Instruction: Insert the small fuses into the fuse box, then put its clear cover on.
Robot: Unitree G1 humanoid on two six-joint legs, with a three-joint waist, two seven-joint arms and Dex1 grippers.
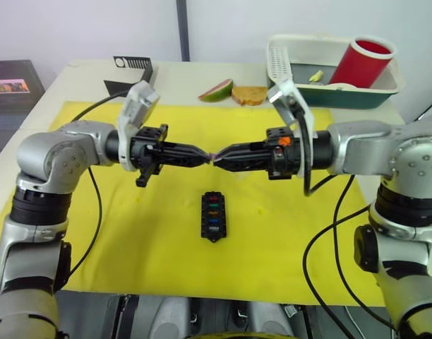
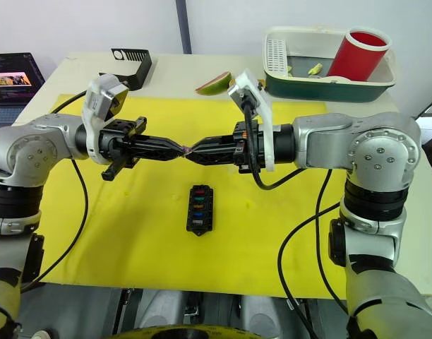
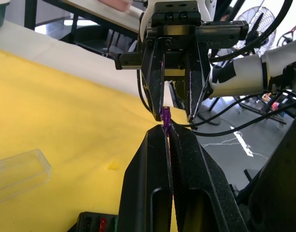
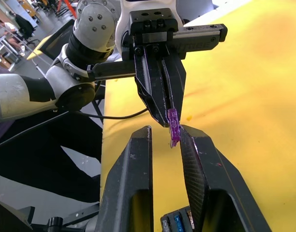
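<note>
Six fuses (image 4: 173, 126), one fuse box (image 1: 214, 215).

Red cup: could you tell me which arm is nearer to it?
Right. The right arm reaches just in front of the red cup; the left arm is far across.
</note>
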